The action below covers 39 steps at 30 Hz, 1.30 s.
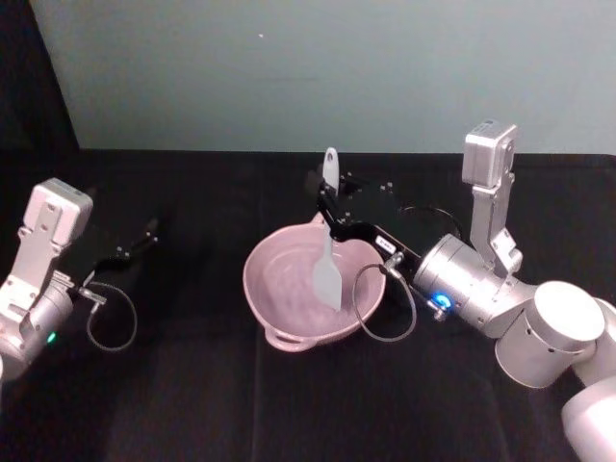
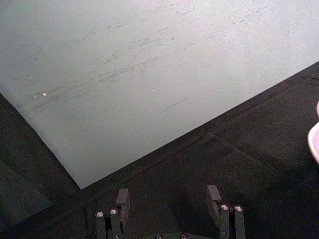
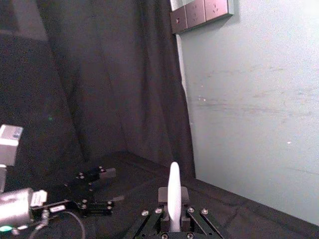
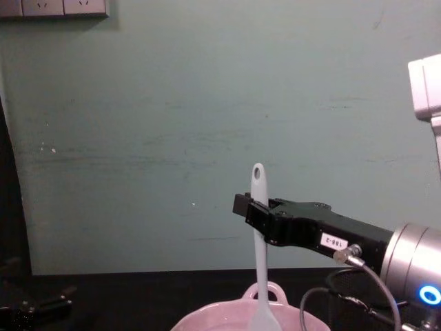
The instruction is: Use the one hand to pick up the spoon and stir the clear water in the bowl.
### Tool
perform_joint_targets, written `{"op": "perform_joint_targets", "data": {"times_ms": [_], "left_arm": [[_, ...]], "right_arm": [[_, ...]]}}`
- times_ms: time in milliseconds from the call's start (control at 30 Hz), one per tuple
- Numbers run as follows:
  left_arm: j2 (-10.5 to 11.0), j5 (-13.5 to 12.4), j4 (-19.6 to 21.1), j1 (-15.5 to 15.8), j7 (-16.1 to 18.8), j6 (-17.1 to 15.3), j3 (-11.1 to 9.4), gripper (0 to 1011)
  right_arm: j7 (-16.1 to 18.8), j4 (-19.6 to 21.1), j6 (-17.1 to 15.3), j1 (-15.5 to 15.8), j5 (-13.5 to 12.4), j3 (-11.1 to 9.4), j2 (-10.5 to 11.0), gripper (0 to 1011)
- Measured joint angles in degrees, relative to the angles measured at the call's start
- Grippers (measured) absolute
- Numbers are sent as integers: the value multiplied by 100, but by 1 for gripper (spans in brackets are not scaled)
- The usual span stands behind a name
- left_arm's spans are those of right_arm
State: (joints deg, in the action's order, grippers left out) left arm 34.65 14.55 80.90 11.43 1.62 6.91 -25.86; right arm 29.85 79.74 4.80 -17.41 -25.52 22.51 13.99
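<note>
The right gripper (image 1: 332, 207) (image 4: 256, 215) has its jaws closed tight on the thin handle of the white spoon (image 1: 327, 277) (image 4: 258, 186) (image 3: 173, 191). The jaws pinch it part way down the handle. Right under the jaws sits the pink bowl (image 1: 253, 274) (image 4: 227, 318), and the jaws hang over its far rim.

Well off to the left of those jaws is the left gripper (image 1: 146, 233) (image 2: 168, 199). Its jaws are wide apart and hold nothing.

The table (image 1: 192, 404) under both jaws is covered in black cloth. Behind the jaws is a pale green wall (image 1: 289, 67) with grey sockets (image 3: 202, 12) high up, and a black curtain (image 3: 109, 74) beside it.

The spoon stands almost straight up and down. The end with the hole pokes up above the jaws. The flat head points down below the jaws, inside the bowl.
</note>
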Motion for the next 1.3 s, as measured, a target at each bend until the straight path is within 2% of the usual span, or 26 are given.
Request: {"op": "perform_joint_targets", "data": {"times_ms": [233, 467, 800, 1100, 1233, 1300], "left_arm": [[0, 0, 0, 0, 0, 0, 0, 1011], [0, 0, 0, 0, 0, 0, 0, 1011], [0, 0, 0, 0, 0, 0, 0, 1011], [0, 0, 0, 0, 0, 0, 0, 1012], [0, 0, 0, 0, 0, 0, 0, 1011], [0, 0, 0, 0, 0, 0, 0, 1011]], "right_arm": [[73, 237, -271, 0, -369, -12, 121, 116], [65, 454, -400, 17, -657, -72, 245, 116], [-101, 757, -415, 49, -968, -275, 449, 116], [-511, 1138, -332, 213, -1310, -645, 626, 116], [-862, 1225, -279, 300, -1383, -836, 597, 116], [-1252, 1219, -202, 354, -1377, -991, 472, 116]]}}
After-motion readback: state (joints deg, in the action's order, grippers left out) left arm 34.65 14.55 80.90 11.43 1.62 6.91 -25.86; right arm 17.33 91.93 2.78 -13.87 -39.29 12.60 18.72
